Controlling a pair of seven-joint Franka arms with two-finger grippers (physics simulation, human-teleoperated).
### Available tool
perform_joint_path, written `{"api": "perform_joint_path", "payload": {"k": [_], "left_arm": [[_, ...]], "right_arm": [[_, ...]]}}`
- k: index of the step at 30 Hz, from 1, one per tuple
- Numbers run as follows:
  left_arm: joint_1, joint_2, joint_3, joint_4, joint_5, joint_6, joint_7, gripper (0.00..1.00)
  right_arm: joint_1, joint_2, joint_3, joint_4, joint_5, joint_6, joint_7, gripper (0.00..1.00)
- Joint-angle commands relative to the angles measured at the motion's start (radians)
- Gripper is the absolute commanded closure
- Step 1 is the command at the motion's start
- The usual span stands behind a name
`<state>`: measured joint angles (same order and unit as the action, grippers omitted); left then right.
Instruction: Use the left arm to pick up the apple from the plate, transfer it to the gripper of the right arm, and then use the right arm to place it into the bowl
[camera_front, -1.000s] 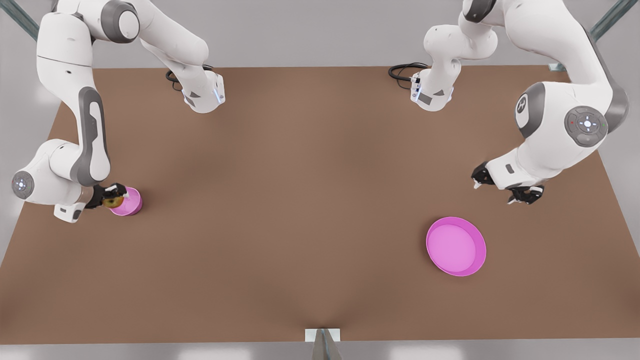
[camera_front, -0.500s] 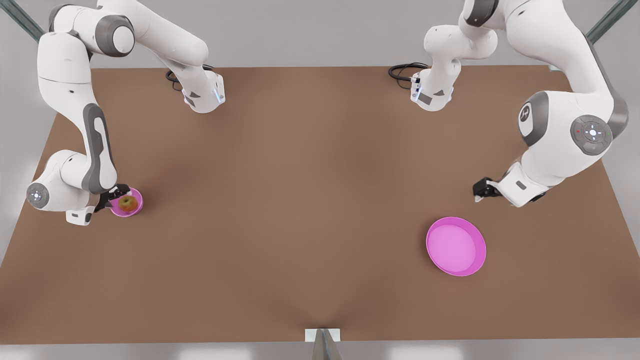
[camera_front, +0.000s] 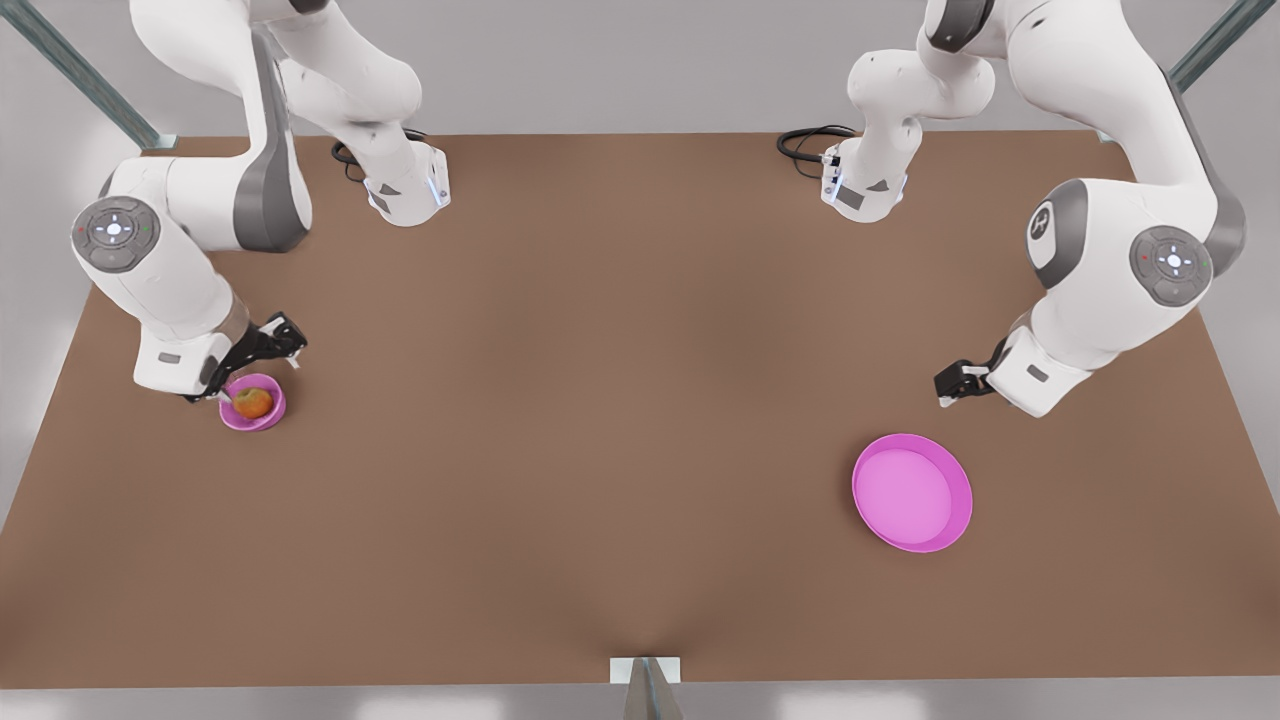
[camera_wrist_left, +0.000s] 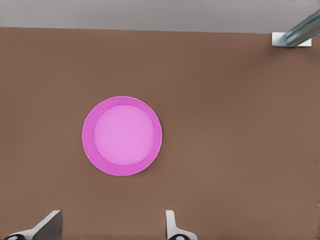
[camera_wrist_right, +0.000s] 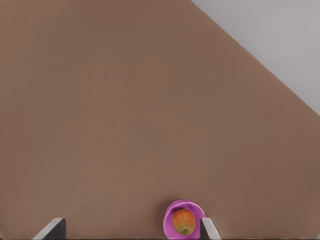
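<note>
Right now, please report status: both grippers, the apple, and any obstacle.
Right gripper open, beside the bowl. Left gripper open, near the plate. Apple in bowl, released. Nothing in the way.

I am looking down on a broad brown table (camera_front: 620, 400) that is taking up most of the front view, its surface plain and matte, with soft darker shading lying across the middle. Pale grey floor or wall (camera_front: 620, 60) is running along the far edge and showing past both side edges. Grey metal struts are slanting in at the far corners, one at the front view's left (camera_front: 90, 85) and one at its right (camera_front: 1215, 40). A small metal bracket (camera_front: 646, 680) is sitting at the middle of the near edge. Black cables (camera_front: 805, 145) are curling on the far side. The light is falling evenly and diffusely.
</note>
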<state>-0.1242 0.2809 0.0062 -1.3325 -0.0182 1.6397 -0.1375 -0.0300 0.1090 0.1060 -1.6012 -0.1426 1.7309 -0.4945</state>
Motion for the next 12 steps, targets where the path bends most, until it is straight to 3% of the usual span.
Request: {"api": "perform_joint_path", "payload": {"k": [1, 3, 12], "left_arm": [[0.000, -0.002, 0.000, 0.001, 0.001, 0.000, -0.082, 0.00], [-0.002, -0.002, -0.002, 0.003, 0.001, 0.000, -0.028, 0.00], [-0.023, -0.002, -0.002, 0.012, 0.001, 0.000, -0.014, 0.00]], "right_arm": [[0.012, 0.029, -0.042, 0.076, 0.095, -0.055, 0.462, 0.00], [0.009, 0.049, -0.040, 0.175, 0.097, -0.137, 0.481, 0.00], [0.021, 0.066, -0.031, 0.170, 0.095, -0.143, 0.628, 0.00]]}}
